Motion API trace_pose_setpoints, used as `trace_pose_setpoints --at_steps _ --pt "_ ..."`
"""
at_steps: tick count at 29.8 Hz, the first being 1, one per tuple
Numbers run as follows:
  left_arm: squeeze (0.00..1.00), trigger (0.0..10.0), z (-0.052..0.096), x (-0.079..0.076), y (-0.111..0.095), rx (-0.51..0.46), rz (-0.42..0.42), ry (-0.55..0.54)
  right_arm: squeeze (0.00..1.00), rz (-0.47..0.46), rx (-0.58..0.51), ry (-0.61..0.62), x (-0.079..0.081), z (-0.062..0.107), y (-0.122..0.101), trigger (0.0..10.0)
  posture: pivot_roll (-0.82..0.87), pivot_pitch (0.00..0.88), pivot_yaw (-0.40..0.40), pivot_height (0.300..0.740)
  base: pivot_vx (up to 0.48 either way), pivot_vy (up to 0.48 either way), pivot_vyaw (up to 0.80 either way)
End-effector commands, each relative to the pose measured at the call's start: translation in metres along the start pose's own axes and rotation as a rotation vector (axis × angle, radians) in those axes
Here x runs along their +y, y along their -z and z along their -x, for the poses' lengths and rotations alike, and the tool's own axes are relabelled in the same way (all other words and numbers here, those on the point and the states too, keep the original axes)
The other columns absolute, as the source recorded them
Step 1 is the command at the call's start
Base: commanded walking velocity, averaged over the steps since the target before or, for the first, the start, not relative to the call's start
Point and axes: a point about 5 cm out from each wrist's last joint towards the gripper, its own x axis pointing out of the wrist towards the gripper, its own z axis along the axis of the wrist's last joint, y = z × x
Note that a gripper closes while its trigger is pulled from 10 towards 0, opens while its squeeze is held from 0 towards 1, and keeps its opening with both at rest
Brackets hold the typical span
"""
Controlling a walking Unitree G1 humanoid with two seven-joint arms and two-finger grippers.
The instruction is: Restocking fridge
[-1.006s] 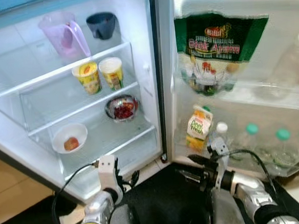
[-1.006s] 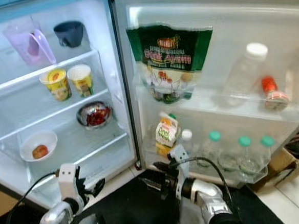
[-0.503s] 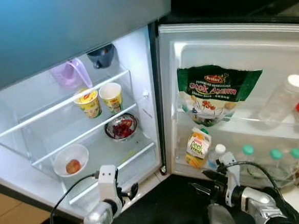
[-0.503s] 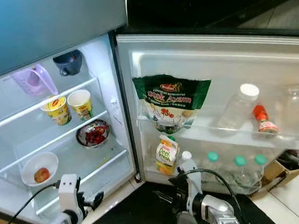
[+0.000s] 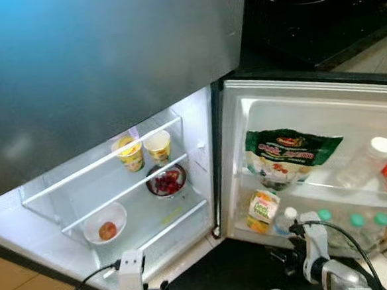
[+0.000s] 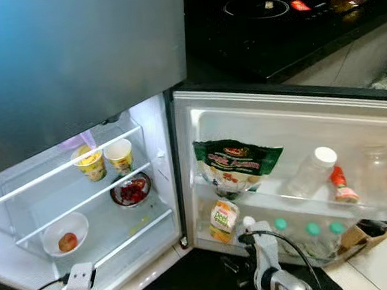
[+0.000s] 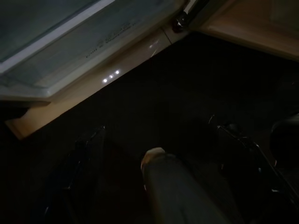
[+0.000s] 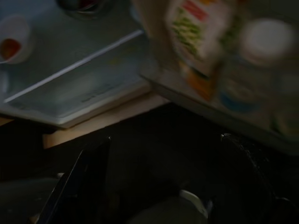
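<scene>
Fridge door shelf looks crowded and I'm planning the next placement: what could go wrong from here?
The clear plastic bottle with a white cap leans tilted on the upper door shelf, so a nudge might topple it. The green stock pouch overhangs the juice carton, possibly snagging a reach.

Matt grey metal fridge door (image 5: 102, 72), clear glass shelves (image 5: 127, 189), glossy plastic pouch (image 5: 288, 155), translucent plastic bottle (image 5: 364, 166)

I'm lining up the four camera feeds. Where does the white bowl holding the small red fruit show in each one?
Left eye view: white bowl with the red fruit on the lowest glass shelf, left side.
Right eye view: same bowl, same shelf, below the two yellow cups.
Left wrist view: too dark to make it out.
Right wrist view: bowl beside the shelf's front rail.
Shared landmark: that rail.
</scene>
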Motion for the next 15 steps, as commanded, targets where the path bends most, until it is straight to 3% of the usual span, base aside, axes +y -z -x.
trace_pose_setpoints --at_steps 1,11,15 --pt "0.00 10.0 0.004 0.007 0.006 0.031 -0.006 -0.021 0.00 -0.039 0.026 0.028 -0.004 0.004 0.011 10.0 -0.03 0.029 0.027 0.684 0.000 0.000 0.00" --pt "0.00 10.0 0.010 0.012 0.022 0.093 0.022 -0.060 0.00 -0.172 0.053 0.097 -0.012 0.015 0.032 10.0 -0.03 0.037 0.040 0.724 0.000 0.000 0.00" --pt "0.00 10.0 0.012 0.012 0.029 0.116 0.031 -0.067 0.00 -0.172 0.072 0.098 -0.012 0.016 0.037 10.0 -0.03 0.038 0.035 0.733 0.000 0.000 0.00"
